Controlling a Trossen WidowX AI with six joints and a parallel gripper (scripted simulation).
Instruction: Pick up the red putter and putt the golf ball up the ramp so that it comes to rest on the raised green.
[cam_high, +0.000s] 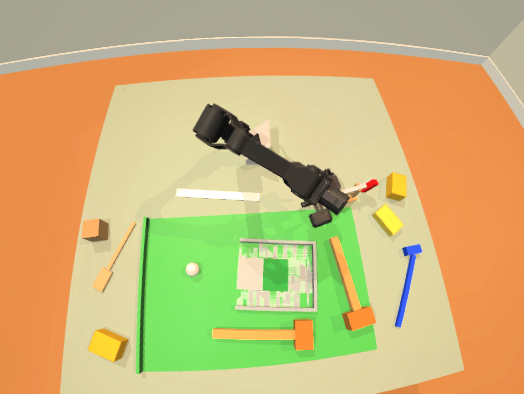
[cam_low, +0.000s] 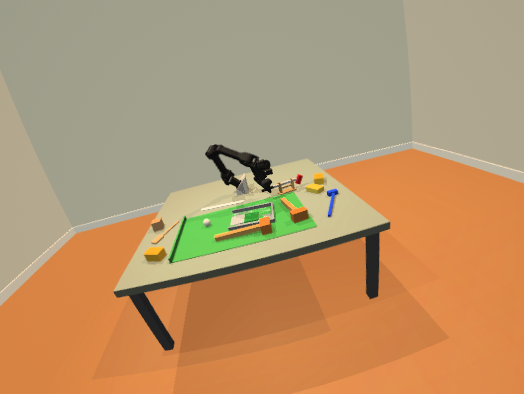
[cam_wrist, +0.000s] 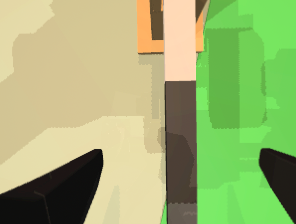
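Gripper (cam_wrist: 182, 175) wide open, holding nothing; red putter (cam_wrist: 180, 125) shaft runs centred between the fingers, dark grip end nearest, untouched.

A blue mallet (cam_high: 408, 284) lies on the desk (cam_high: 150, 130) well right of two orange mallets (cam_high: 351, 282) on the green mat. Two yellow blocks (cam_high: 389, 219) sit near the blue one, another at the desk's near-left corner; a tan block (cam_high: 94, 229) and tan paddle (cam_high: 113, 259) lie left.
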